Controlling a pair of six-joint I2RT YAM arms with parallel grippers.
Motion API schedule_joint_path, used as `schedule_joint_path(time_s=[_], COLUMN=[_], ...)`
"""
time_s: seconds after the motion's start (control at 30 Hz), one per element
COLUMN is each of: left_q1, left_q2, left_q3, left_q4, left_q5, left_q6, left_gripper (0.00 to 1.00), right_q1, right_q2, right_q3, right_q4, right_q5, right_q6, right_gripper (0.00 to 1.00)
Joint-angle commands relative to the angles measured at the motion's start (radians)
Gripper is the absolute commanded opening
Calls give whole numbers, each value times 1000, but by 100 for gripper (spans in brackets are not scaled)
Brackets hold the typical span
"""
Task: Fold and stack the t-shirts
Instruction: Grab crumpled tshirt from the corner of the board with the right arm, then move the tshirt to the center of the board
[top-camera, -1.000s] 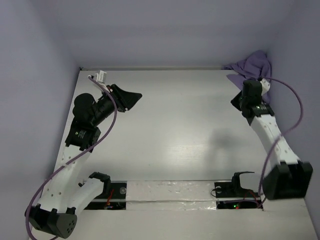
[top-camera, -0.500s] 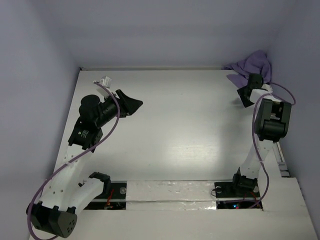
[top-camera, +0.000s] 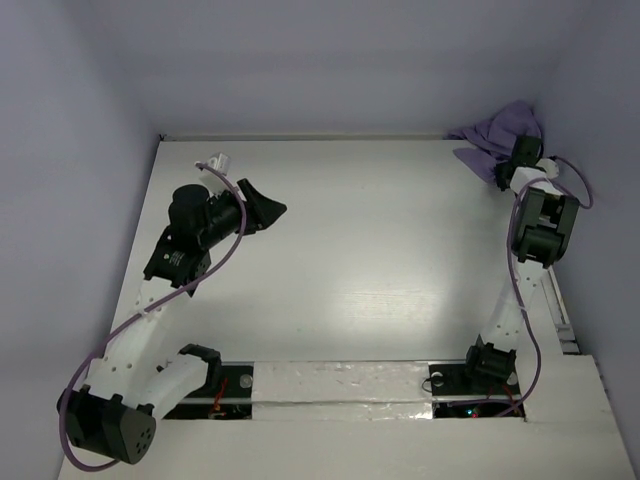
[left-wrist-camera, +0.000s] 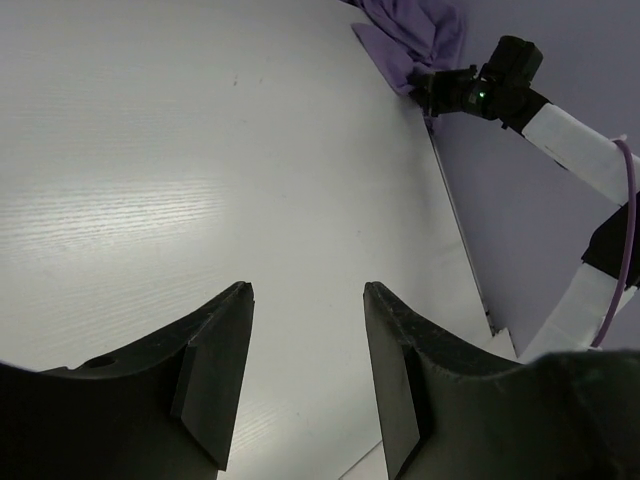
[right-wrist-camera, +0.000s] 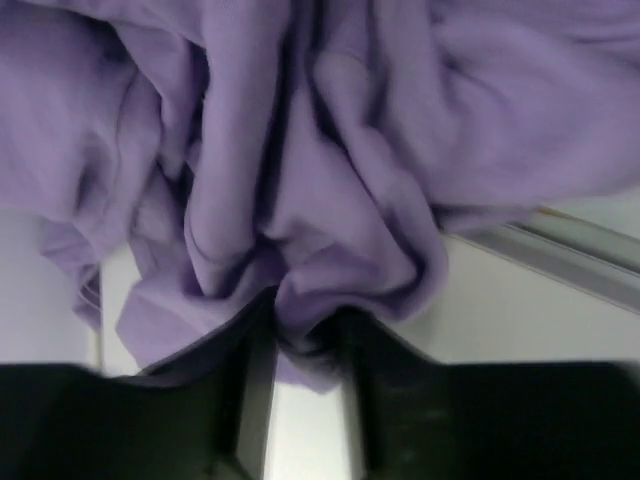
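Far right corner of the white table (top-camera: 380, 260): from my remote station I see the lavender t-shirt (top-camera: 505, 128) lying crumpled in a heap, pushed up against the wall (top-camera: 590, 90) where the tabletop ends. The right arm is stretched out along the table's right edge to reach it, and the right gripper (right-wrist-camera: 303, 335) is clamped on a fold of the t-shirt. In the right wrist view the fabric bunches down into the narrow gap between the two black fingers (right-wrist-camera: 250, 350), with creases running toward the pinch. The garment is unfolded, its soft folds filling nearly all of that view. On the other side of the table, well apart from the t-shirt, the left gripper (left-wrist-camera: 305, 300) hovers above the bare surface near the far left. Its jaws stand apart with nothing between them, and they point across the table toward the corner where the shirt and the right arm meet.
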Motion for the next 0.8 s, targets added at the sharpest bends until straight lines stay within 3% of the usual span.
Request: schedule_joint_path(time_s=[0.0, 0.07, 0.2, 0.27, 0.3, 0.4, 0.47, 0.6, 0.7, 0.77], left_q1=[-2, -2, -2, -2, -2, -2, 22, 75, 84, 84], left_q2=[6, 0, 2, 23, 34, 63, 45, 8, -3, -9], left_q3=[33, 36, 34, 47, 83, 157, 174, 211, 234, 239], left_q4=[-6, -12, 8, -4, -24, -108, -125, -141, -150, -147], left_q5=[-18, -23, -33, -79, -105, -219, -281, -331, -362, -377], left_q6=[27, 27, 22, 14, 16, 20, 16, -6, -13, -21], left_gripper=[45, 45, 45, 45, 45, 45, 45, 45, 45, 45], right_q1=[-8, -8, 54, 112, 129, 193, 227, 253, 253, 253], right_q2=[87, 73, -91, -190, -292, -466, -523, -544, -537, -575], right_q3=[72, 67, 6, -18, -17, 16, 70, 411, 568, 540], right_q4=[-56, -10, 114, 152, 171, 200, 205, 221, 361, 404], right_q5=[-65, -97, -194, -321, -461, -750, -852, -1144, -1257, -1312], right_q6=[17, -16, -214, -323, -348, -305, -268, -155, -5, 16], right_gripper=[15, 0, 0, 0, 0, 0, 0, 0, 0, 0])
